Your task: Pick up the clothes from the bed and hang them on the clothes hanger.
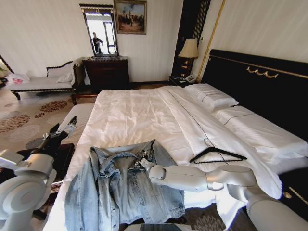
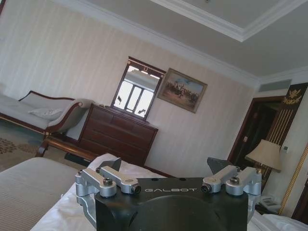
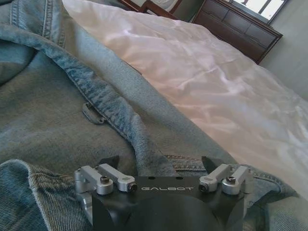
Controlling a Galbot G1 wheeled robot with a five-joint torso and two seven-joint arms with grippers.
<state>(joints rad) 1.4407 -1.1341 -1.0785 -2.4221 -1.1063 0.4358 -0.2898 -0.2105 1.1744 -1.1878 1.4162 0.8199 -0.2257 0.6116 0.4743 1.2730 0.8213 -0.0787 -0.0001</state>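
Fingers point(image 3: 109, 160) spread astride jacket point(image 3: 57, 110) collar

Pale striped wallpaper point(image 1: 43, 33) all round, white cornice point(image 2: 202, 14) under ceiling. Dark wood dresser point(image 1: 107, 72) against far wall, mirror point(image 1: 101, 31) above it reflecting bright window. Framed painting point(image 1: 130, 17) just beside mirror. Narrow white daybed point(image 1: 43, 82) with carved dark frame near dresser, cushion on it. Table lamp point(image 1: 188, 50) with cream shade on nightstand point(image 1: 178, 80) in corner, telephone point(image 1: 190, 78) beside lamp. Dark doorway point(image 2: 257, 130) with gold trim behind lamp. Beige carpet point(image 1: 29, 115) with brown floral medallions. Daylight bright, soft.
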